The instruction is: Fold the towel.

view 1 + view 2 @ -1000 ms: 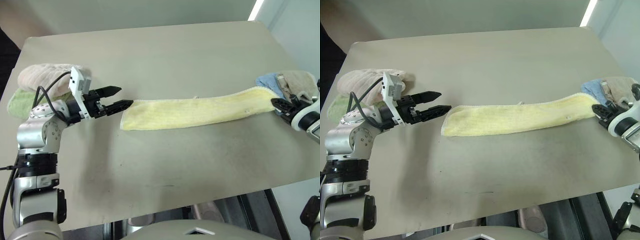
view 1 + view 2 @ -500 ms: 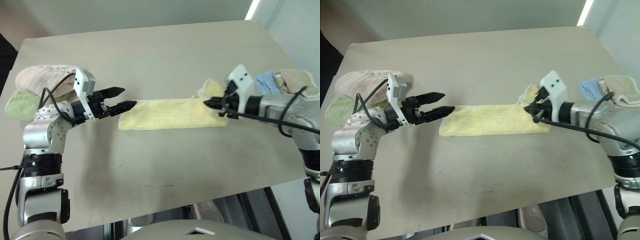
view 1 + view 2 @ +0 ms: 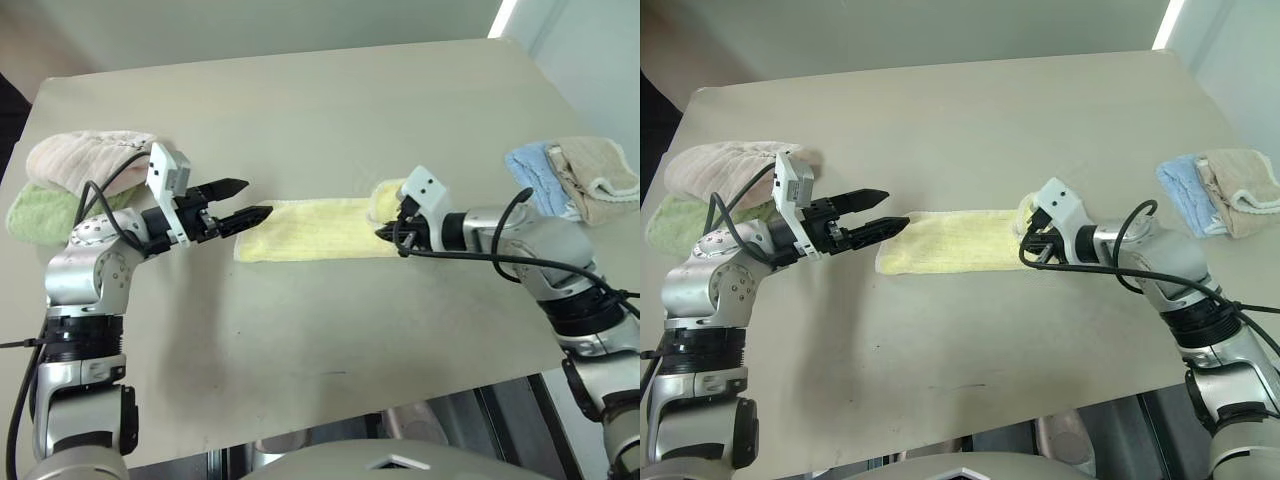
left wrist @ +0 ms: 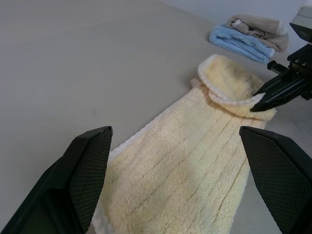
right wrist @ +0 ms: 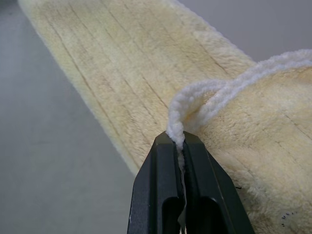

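The pale yellow towel point(image 3: 310, 229) lies at the centre of the frame on the grey table point(image 3: 330, 110), its right end doubled back over itself. The right gripper point(image 3: 392, 234) is clenched on the white hem of that folded end. The left gripper point(image 3: 248, 201), fingers spread wide and grasping nothing, hovers at the towel's left end, with folded towels point(image 3: 572, 176) stacked at the right edge.

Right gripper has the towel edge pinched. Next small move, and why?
Probably keep carrying that edge toward the left gripper. The right gripper is shut on the towel hem, the fold covers only part of the length, and the far end lies flat by the left gripper's open jaws.
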Controlling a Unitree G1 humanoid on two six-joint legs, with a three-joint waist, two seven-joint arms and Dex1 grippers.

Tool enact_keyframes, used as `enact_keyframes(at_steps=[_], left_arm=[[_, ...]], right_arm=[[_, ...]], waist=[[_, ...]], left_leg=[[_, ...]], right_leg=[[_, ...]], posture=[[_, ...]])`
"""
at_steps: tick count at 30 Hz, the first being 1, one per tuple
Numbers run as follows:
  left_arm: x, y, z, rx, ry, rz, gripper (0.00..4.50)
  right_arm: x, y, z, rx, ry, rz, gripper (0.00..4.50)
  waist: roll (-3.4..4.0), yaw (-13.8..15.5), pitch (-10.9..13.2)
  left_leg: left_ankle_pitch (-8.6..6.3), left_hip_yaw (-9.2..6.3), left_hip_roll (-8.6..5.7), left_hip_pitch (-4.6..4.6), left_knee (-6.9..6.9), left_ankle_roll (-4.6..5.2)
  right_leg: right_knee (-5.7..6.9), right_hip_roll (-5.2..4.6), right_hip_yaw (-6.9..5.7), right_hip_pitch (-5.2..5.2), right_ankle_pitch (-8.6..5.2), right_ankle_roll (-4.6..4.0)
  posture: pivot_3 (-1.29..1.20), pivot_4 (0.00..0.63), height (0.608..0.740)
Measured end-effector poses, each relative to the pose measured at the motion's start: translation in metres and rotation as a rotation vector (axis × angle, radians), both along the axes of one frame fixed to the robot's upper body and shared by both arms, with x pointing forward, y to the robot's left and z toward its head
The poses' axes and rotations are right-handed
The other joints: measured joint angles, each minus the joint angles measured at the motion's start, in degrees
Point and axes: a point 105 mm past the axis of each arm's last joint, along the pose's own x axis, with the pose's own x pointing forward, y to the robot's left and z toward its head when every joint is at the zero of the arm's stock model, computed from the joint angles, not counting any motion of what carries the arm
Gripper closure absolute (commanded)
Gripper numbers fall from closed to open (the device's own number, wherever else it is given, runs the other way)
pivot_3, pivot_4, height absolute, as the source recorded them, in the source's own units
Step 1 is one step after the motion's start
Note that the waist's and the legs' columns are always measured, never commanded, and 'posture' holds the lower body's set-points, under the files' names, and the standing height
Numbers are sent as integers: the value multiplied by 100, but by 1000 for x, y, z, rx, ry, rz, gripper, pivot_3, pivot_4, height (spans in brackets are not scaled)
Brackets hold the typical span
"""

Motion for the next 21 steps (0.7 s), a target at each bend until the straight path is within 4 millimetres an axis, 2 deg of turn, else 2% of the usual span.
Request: enact_keyframes(at_steps=[3, 6, 15, 17, 21], left_arm=[[1, 0, 0, 1, 0, 8, 0], [1, 0, 0, 0, 0, 9, 0], [1, -1, -1, -6, 0, 6, 0], [1, -2, -1, -9, 1, 5, 0], [0, -4, 0, -7, -4, 0, 0]], right_arm=[[1, 6, 0, 10, -7, 3, 4477], [3, 10, 1, 18, -15, -2, 3816], [3, -1, 8, 45, -32, -37, 707], [1, -6, 16, 89, -62, -46, 40], [0, -15, 44, 186, -163, -56, 40]], waist=[[0, -6, 0], [0, -5, 0], [0, 5, 0], [0, 6, 0], [0, 3, 0]], left_leg=[[0, 0, 0, 1, 0, 0], [0, 0, 0, 1, 0, 0], [2, 1, 0, 1, 0, -3], [5, 4, -1, 1, 1, -7], [16, 4, -1, 1, 0, -12]], right_leg=[[2, 0, 0, -1, 3, -4], [3, 0, 0, -1, 5, -6], [3, -1, -2, 0, 5, -8], [2, -1, -1, 0, 5, -8], [2, 0, 0, 0, 5, -8]], posture=[[0, 150, 740], [0, 150, 740], [0, 150, 740], [0, 150, 740], [0, 150, 740]])
